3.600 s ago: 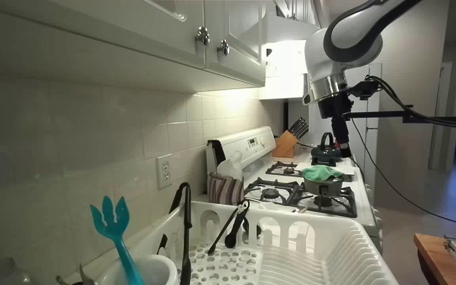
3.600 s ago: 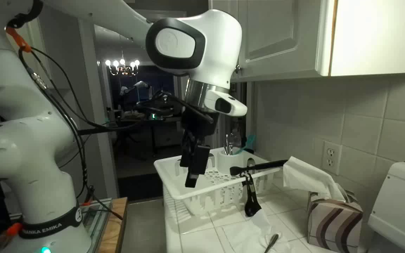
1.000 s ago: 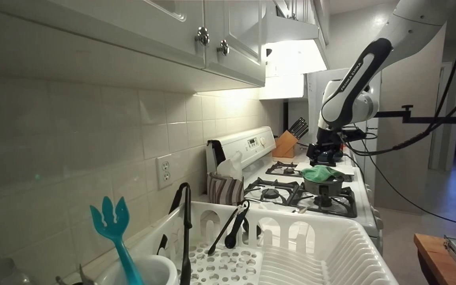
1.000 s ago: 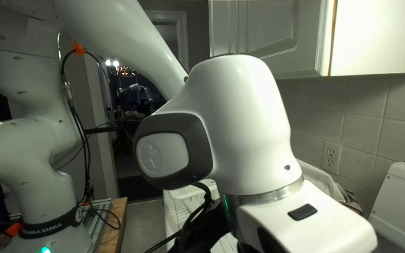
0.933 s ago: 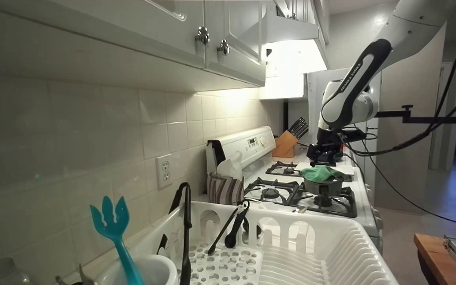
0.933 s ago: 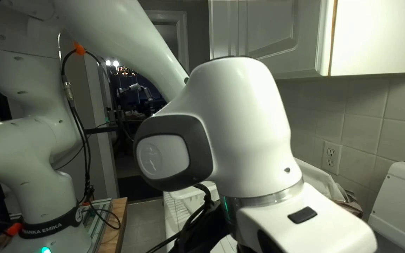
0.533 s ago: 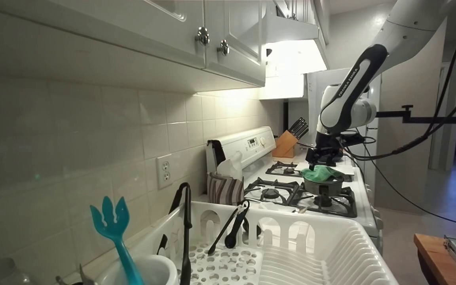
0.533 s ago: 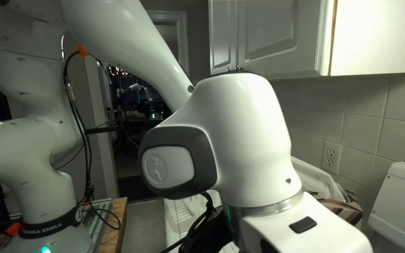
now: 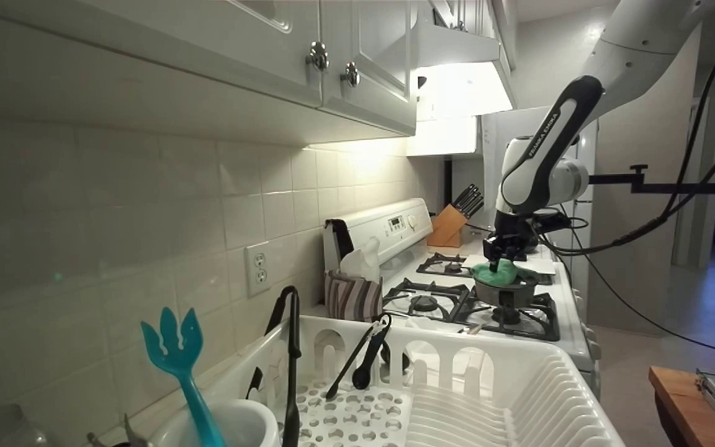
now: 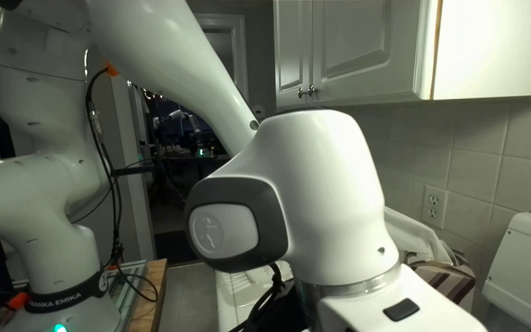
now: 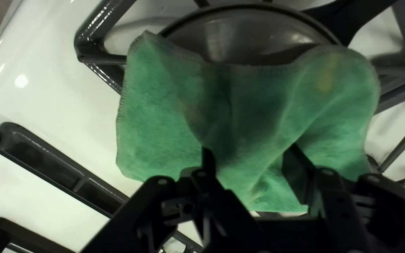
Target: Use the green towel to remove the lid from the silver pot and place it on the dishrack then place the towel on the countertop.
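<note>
While the spread fingers stand either side of a raised fold of the green towel, their tips meet it; I cannot tell whether they press the fold. The towel drapes over the silver pot on a burner grate. Above, the arm slopes down and bends at its end, fingers pointing downward.
</note>
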Available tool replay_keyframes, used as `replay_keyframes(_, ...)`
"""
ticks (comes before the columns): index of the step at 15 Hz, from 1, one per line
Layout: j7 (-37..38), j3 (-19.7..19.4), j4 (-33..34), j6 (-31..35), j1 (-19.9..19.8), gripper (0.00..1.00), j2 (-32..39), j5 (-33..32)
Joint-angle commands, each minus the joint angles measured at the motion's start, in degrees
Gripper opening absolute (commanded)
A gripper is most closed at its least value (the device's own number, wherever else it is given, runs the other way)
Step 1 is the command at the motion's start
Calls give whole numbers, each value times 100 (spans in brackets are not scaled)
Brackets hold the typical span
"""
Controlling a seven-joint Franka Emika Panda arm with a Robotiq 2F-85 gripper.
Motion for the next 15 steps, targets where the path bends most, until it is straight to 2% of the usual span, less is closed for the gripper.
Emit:
replay_keyframes(1, 115, -10, 160, 31, 9, 24, 137, 14)
replay_keyframes(4, 147, -15, 178, 2, 19, 3, 68, 29)
replay_keyframes(5, 175, -14, 184, -22, 27, 6, 38, 39)
replay_keyframes(15, 145, 244, 222, -344, 69, 7, -387, 171)
